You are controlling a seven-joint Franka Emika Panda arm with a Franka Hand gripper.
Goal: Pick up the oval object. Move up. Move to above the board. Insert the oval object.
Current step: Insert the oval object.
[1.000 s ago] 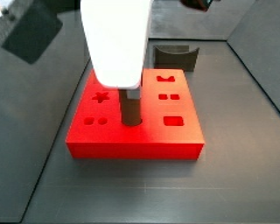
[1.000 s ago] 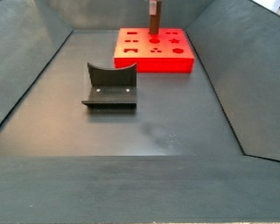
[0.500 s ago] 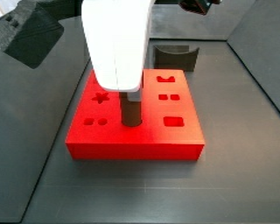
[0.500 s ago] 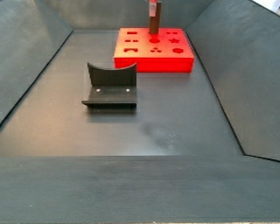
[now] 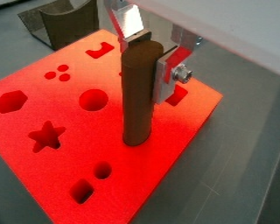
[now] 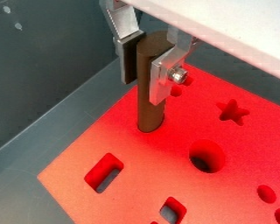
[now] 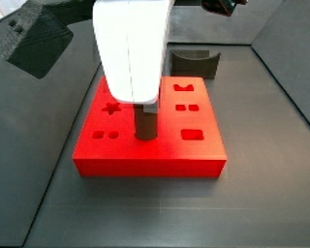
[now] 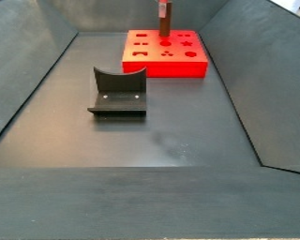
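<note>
The oval object (image 5: 136,96) is a dark brown peg standing upright, and my gripper (image 5: 149,59) is shut on its upper part, a pad pressed to each side. The peg's lower end sits in a cut-out of the red board (image 5: 166,166). In the other wrist view the same hold shows: gripper (image 6: 146,66), oval object (image 6: 150,109), board (image 6: 130,188). In a side view the white hand (image 7: 128,48) hides the fingers; the peg (image 7: 144,124) rises from the board (image 7: 151,163). Far back in a side view stand peg (image 8: 165,17) and board (image 8: 167,67).
The dark fixture (image 8: 117,92) stands on the grey floor in front of the board, and it shows behind the board in a side view (image 7: 194,60). Sloping grey bin walls (image 8: 34,84) enclose the floor. Star (image 5: 45,136) and round (image 5: 94,100) cut-outs lie beside the peg.
The white hand has hardly moved, and about as much of the peg shows above the board as one second ago. The board and fixture have not moved.
</note>
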